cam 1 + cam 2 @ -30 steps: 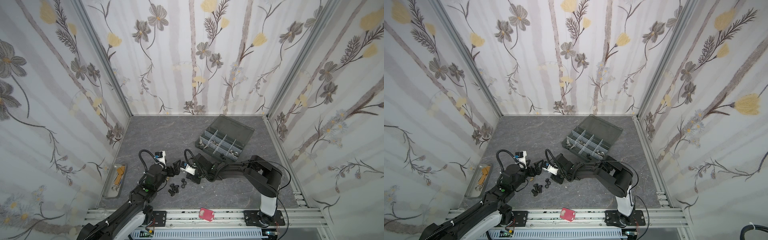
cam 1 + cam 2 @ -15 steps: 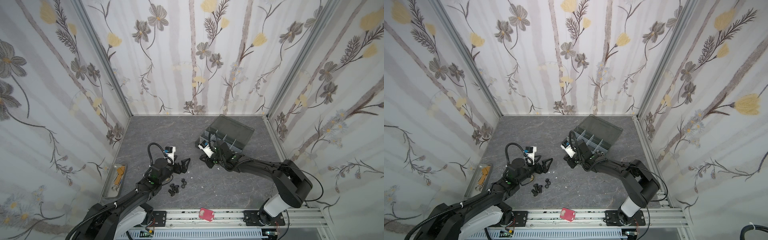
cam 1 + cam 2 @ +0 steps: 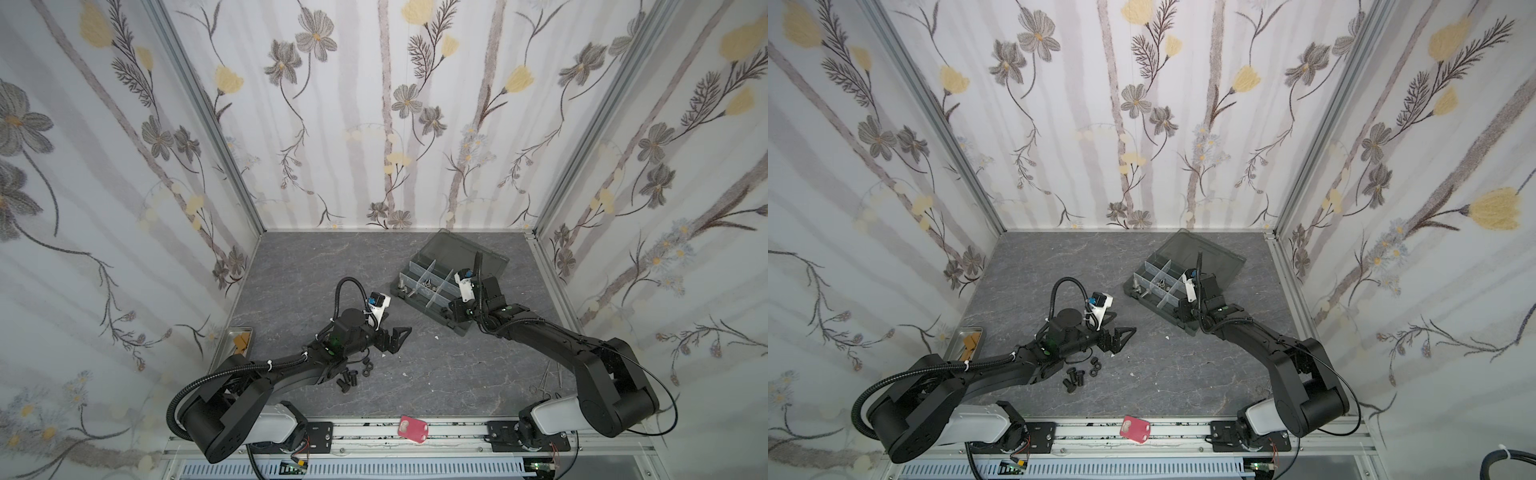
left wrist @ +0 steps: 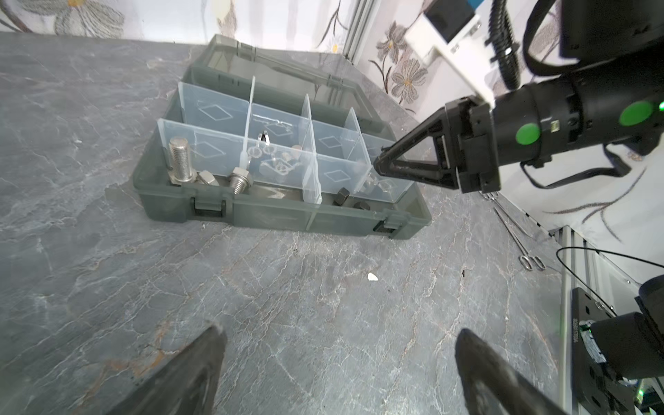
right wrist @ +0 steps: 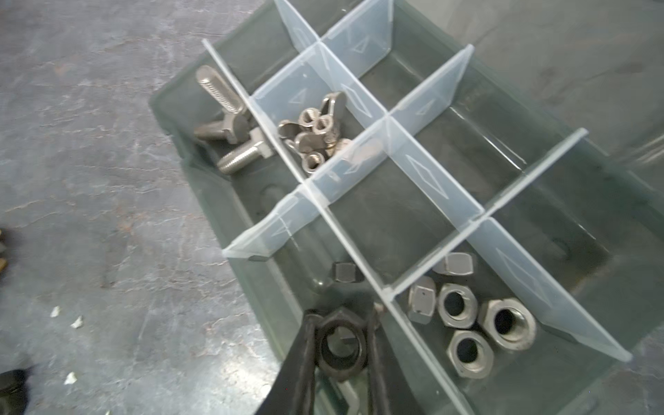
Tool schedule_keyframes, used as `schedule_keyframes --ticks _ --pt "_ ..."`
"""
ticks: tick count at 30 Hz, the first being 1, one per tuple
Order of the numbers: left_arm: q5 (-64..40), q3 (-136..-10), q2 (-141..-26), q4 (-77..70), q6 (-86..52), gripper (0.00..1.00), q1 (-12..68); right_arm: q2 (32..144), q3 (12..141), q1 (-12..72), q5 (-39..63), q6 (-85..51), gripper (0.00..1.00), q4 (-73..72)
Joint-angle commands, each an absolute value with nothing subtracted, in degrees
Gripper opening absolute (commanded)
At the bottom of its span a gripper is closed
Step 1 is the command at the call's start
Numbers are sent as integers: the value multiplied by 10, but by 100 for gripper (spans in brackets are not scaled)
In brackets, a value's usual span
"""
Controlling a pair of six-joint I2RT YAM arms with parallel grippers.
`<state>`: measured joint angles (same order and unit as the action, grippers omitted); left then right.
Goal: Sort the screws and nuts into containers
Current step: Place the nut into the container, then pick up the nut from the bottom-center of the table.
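Nearest us runs an aluminium rail [image 3: 353,436] that carries both arm bases and one red tag [image 3: 412,429]. Past it spreads the desk [image 3: 436,386], a dark grey slab veined like slate, shut in on three sides by walls [image 3: 374,124] papered with grey and yellow flowers. On the desk beside the left forearm lie the loose screws [image 3: 346,380], three black ones as far as we can tell, with two black nuts [image 3: 368,366] just beside them. The left end effector [image 3: 397,343] hangs over bare desk with its jaws spread wide and nothing between them. At the left wall sits one steel tray [image 3: 219,353] holding a few tan pieces [image 3: 240,343]. Near the right wall lies a thin scissor-handled tool [image 4: 528,261], and we count three white scraps [image 5: 76,322] on the slab. Farther back stands one organizer box [image 4: 251,215], its lid [image 3: 465,253] lying open toward the back wall and clear dividers splitting it into cells [image 5: 395,215]. One corner cell holds three silver screws [image 5: 237,158], the next a heap of wing nuts [image 5: 316,133] too tangled to count, another five silver nuts [image 5: 506,325]. The right end effector [image 5: 341,318] reaches into the cell beside those, where one black nut [image 5: 343,272] lies on its floor. A second black nut [image 5: 341,370] shows between its slightly parted fingers, and we cannot tell whether they pinch it.
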<state>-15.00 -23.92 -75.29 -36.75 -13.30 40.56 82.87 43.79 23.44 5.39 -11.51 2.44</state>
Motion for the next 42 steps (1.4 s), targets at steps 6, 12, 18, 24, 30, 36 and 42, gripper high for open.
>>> schedule_keyframes --ticks 6,12,18,24,30,36,42 --pt "-43 -186 -637 -380 -170 100 364 834 462 238 86 -126 43 16" --pt "16 -150 -533 -285 -227 100 295 826 459 320 158 -34 45 -24" --pt "57 -137 -489 -189 -247 100 232 898 471 448 181 18 45 -75" --pt "36 -125 -495 -210 -253 100 206 994 516 538 198 34 46 -109" --pt "21 -120 -509 -226 -250 100 204 1046 566 576 188 47 49 -91" --pt "14 -105 -506 -244 -253 100 204 1101 619 595 180 75 51 -34" --pt "13 -97 -500 -247 -254 100 204 1129 643 600 164 70 50 -16"
